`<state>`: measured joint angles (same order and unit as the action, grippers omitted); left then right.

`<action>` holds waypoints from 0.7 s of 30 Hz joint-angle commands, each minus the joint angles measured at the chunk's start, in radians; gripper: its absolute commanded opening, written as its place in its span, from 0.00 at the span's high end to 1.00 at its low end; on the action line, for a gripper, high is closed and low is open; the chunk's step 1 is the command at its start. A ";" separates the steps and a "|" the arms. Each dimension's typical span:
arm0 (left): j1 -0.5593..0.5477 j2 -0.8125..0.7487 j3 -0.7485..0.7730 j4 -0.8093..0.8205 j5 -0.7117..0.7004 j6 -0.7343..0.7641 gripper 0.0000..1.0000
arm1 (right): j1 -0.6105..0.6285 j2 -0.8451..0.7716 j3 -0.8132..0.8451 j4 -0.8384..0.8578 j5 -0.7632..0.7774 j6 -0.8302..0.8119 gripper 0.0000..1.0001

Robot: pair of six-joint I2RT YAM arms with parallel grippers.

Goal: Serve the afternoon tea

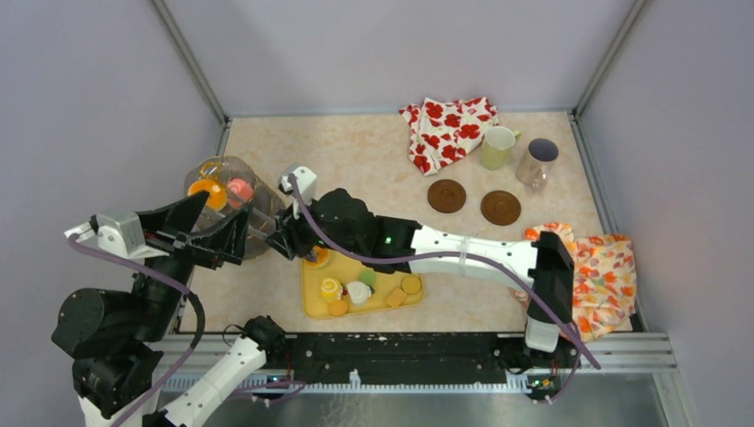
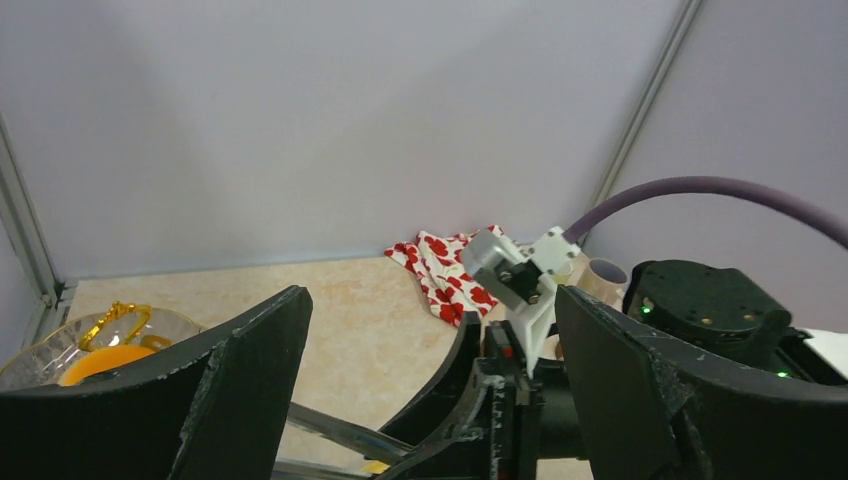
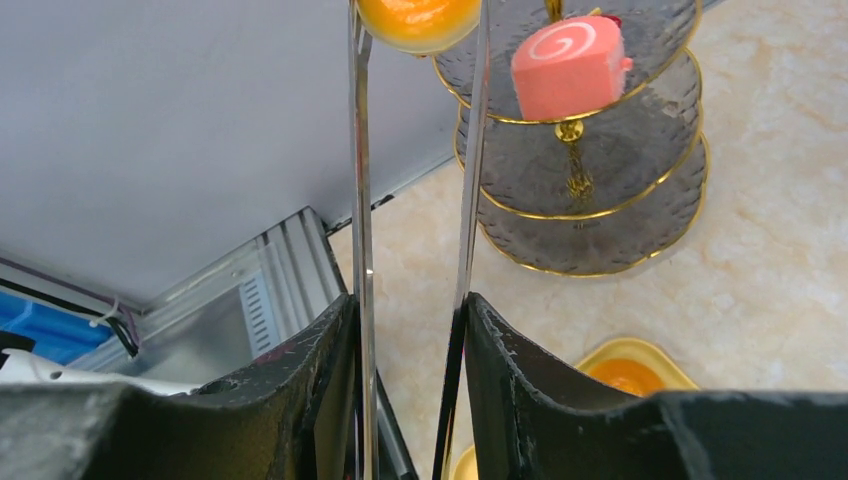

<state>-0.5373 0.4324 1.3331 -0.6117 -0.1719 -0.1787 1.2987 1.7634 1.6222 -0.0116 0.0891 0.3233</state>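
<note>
My right gripper (image 3: 410, 308) is shut on long metal tongs (image 3: 362, 180), and their tips pinch an orange tart (image 3: 418, 18) over the top tier of a glass tiered stand (image 3: 640, 215). A pink swirl roll (image 3: 570, 62) lies on that top tier. In the top view the tart (image 1: 206, 192) and roll (image 1: 238, 188) sit on the stand (image 1: 258, 222) at the left. My left gripper (image 1: 222, 228) is open and empty beside the stand. A yellow tray (image 1: 313, 307) holds several more sweets. A pale-yellow mug (image 1: 498, 147) and a greyish mug (image 1: 538, 161) stand at the back right.
Two brown coasters (image 1: 446, 196) (image 1: 501, 207) lie in front of the mugs. A red-flowered cloth (image 1: 449, 132) lies at the back, an orange-flowered cloth (image 1: 605, 276) at the right under my right arm. My right arm (image 1: 462, 251) stretches across the table above the tray.
</note>
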 commanded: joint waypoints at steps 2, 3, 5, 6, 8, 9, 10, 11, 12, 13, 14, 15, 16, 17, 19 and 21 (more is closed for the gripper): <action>0.002 0.006 0.032 0.000 0.012 -0.003 0.01 | 0.016 0.091 0.168 0.013 -0.014 -0.038 0.60; 0.002 0.004 0.033 -0.001 0.011 -0.002 0.01 | 0.017 0.107 0.191 0.013 -0.008 -0.042 0.60; 0.003 0.002 0.034 -0.003 0.011 0.002 0.01 | 0.020 0.143 0.235 -0.019 -0.001 -0.046 0.60; 0.003 0.001 0.036 -0.003 0.010 0.004 0.01 | 0.020 0.160 0.260 -0.036 0.003 -0.048 0.60; 0.003 0.001 0.038 -0.002 0.009 0.008 0.01 | 0.022 0.194 0.304 -0.075 0.018 -0.054 0.60; 0.003 0.000 0.041 -0.002 0.009 0.010 0.01 | 0.025 0.206 0.319 -0.088 0.027 -0.059 0.60; 0.003 0.001 0.042 -0.002 0.008 0.013 0.01 | 0.028 0.216 0.330 -0.096 0.037 -0.065 0.60; 0.003 0.001 0.044 -0.003 0.008 0.016 0.01 | 0.029 0.224 0.340 -0.104 0.046 -0.071 0.61; 0.002 0.000 0.045 -0.003 0.008 0.017 0.01 | 0.031 0.231 0.348 -0.110 0.052 -0.075 0.60; 0.002 0.000 0.045 -0.003 0.008 0.018 0.01 | 0.031 0.236 0.354 -0.113 0.060 -0.080 0.60; 0.003 0.001 0.045 -0.003 0.008 0.020 0.01 | 0.032 0.239 0.356 -0.115 0.066 -0.087 0.60; 0.003 0.000 0.044 -0.003 0.008 0.021 0.01 | 0.033 0.243 0.360 -0.117 0.074 -0.093 0.60; 0.003 0.001 0.044 -0.003 0.009 0.022 0.01 | 0.033 0.247 0.364 -0.120 0.080 -0.097 0.60; 0.002 0.000 0.042 -0.003 0.010 0.022 0.01 | 0.033 0.250 0.368 -0.125 0.090 -0.102 0.60; 0.003 0.000 0.039 -0.003 0.011 0.022 0.01 | 0.033 0.257 0.375 -0.136 0.108 -0.111 0.60; 0.003 0.000 0.037 -0.002 0.013 0.021 0.01 | 0.034 0.261 0.378 -0.141 0.119 -0.117 0.60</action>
<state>-0.5373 0.4324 1.3552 -0.6300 -0.1722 -0.1688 1.3193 2.0159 1.9320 -0.1722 0.1604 0.2379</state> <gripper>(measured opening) 0.987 0.402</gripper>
